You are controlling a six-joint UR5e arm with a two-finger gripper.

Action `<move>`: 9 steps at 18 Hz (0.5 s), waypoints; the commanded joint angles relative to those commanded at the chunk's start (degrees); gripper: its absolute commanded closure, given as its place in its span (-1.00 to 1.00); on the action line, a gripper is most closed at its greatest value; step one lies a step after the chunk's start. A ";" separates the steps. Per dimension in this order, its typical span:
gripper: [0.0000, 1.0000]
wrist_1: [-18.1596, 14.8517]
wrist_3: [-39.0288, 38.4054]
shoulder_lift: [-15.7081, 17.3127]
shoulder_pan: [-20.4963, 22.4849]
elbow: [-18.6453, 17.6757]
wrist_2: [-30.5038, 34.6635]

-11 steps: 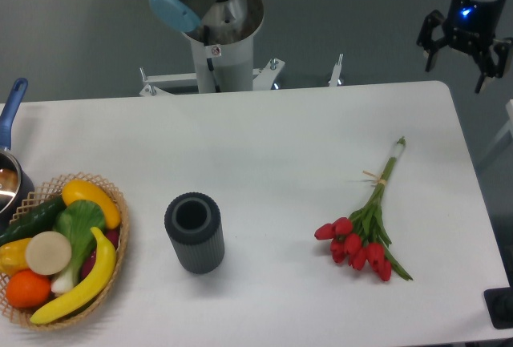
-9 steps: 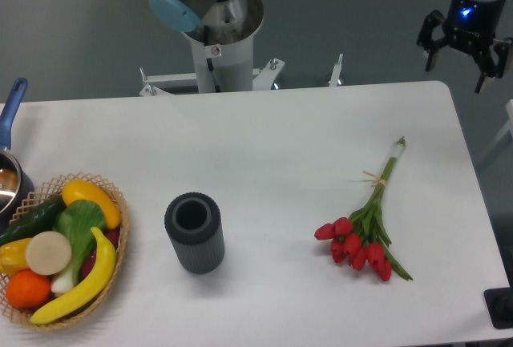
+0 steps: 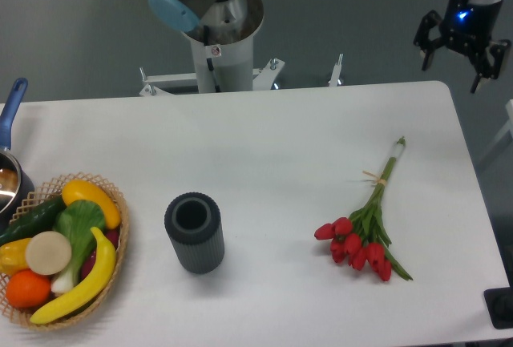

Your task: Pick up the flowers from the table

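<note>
No text, brand or number can be read anywhere. The only sign is a small round sticker (image 3: 215,50) with a red ring on the white column of the robot base (image 3: 220,58) behind the surface (image 3: 264,147), and its symbol is too small to make out.

The flowers (image 3: 362,240) were red with green stems and tan string. The worktop (image 3: 272,139) was white. The ribbed cup (image 3: 194,232) was dark grey. The basket (image 3: 119,263) was tan, with a yellow banana (image 3: 84,281) and an orange (image 3: 27,288).
</note>
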 joint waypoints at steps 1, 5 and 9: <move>-1.00 0.26 -2.99 -0.26 -0.53 -0.18 -0.71; -1.00 2.45 -8.98 -2.54 -3.69 -0.79 -0.63; -1.00 9.65 -13.56 -5.53 -7.20 -3.86 -0.80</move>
